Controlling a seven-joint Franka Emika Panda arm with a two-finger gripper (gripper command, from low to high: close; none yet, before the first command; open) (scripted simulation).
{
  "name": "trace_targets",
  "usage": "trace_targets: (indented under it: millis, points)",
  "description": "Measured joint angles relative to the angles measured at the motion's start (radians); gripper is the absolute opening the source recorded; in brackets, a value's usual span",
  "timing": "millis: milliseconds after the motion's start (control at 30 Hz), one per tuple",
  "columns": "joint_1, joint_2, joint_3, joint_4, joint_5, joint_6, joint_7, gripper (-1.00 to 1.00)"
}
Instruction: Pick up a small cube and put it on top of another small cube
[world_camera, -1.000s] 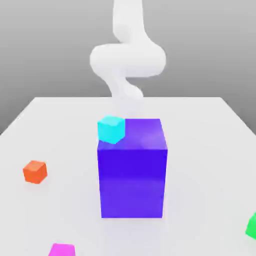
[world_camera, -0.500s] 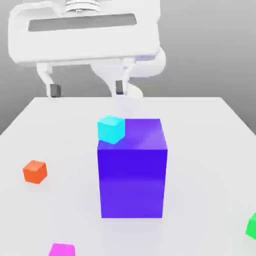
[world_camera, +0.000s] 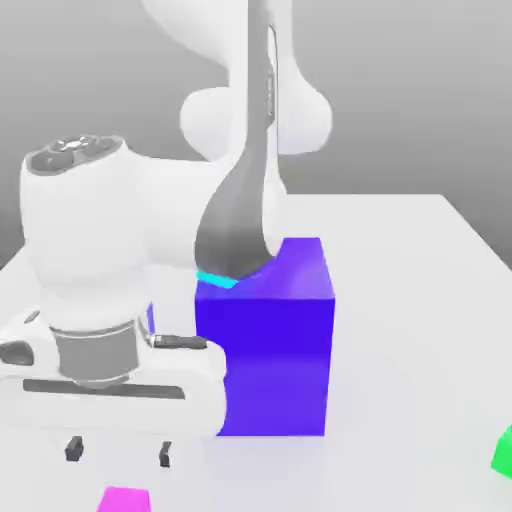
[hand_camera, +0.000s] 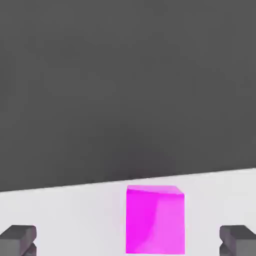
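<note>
White table (world_camera: 420, 260), grey backdrop. Arm swung down from above blue block (world_camera: 275, 340) within last half second. Gripper (world_camera: 118, 452) now low over magenta cube (hand_camera: 155, 219), fingers spread, nothing held. Cube sits below fingertips; approach not done, grasp pending.

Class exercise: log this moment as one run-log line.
phase: approach | gripper: open, above pink cube | holding: nothing | stack: not done

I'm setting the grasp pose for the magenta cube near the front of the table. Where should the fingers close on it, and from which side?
Grip the magenta cube across its two opposite vertical side faces, coming straight down from above. It sits flat on the table with nothing touching it, and in the hand view it lies between the open gripper fingertips, so a descent should likely bracket it.
</note>
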Motion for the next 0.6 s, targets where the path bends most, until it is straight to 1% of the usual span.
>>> trace_targets:
  millis: [133, 167, 367, 533, 600]
  points:
    - [-0.033, 0.146, 0.036, 0.029, 0.036, 0.102, -0.03, 0.0]
    - [-0.038, 0.165, 0.042, 0.034, 0.041, 0.117, -0.034, -1.0]
    - [-0.041, 0.175, 0.046, 0.036, 0.044, 0.123, -0.036, -1.0]
    - [-0.008, 0.039, 0.009, 0.005, 0.0, 0.019, -0.002, -1.0]
    - [0.054, 0.009, 0.03, 0.0, -0.021, -0.008, 0.037, -1.0]
